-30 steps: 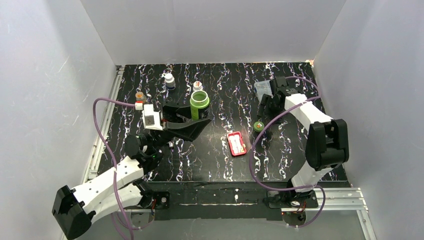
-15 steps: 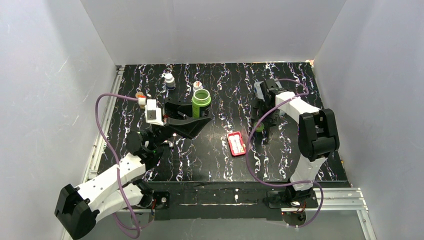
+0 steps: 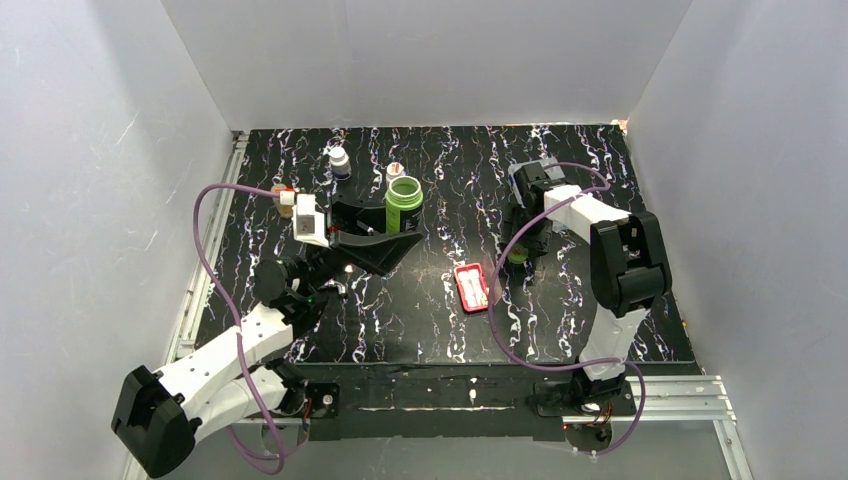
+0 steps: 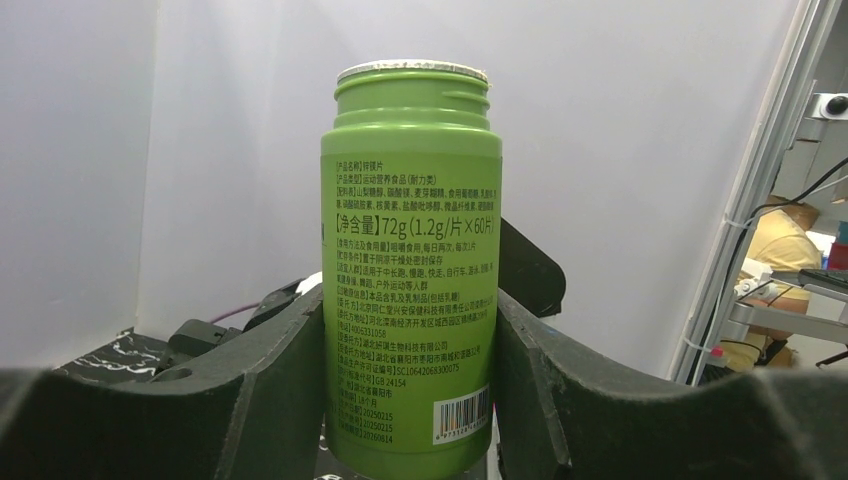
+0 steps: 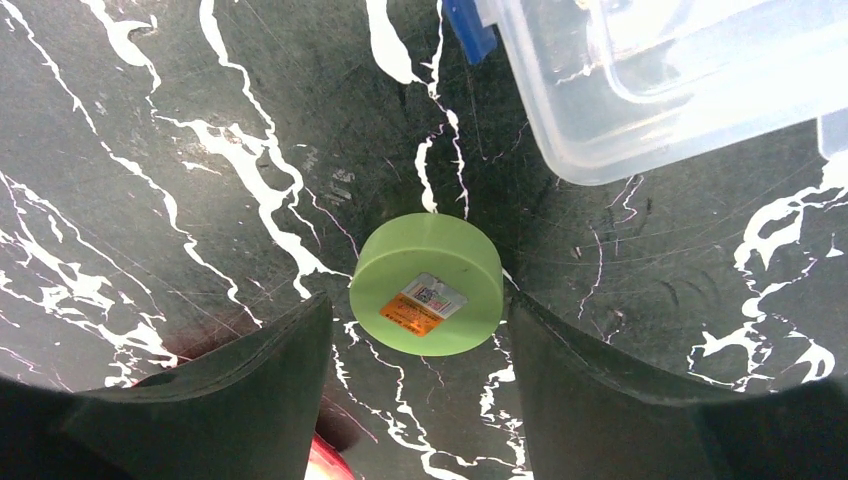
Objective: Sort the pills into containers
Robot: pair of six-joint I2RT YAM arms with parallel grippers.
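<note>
The left hand (image 4: pixel 410 340) clasps an uncapped green plastic pill bottle (image 4: pixel 410 200) upright, upper middle of the top view. The right hand (image 5: pixel 418 312) stands wide open astride a round green cap (image 5: pixel 427 280) (lying on the black marbled table (image 3: pixel 420 325)), holding nothing. The flat red pill case (image 3: pixel 472 287) sits mid-frame. Next, I judge: close right hand on cap, lift it.

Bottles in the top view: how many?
4: green bottle between the left jaws; white bottle near the far edge; small bottle just behind the green one; orange bottle far left, partly hidden.
</note>
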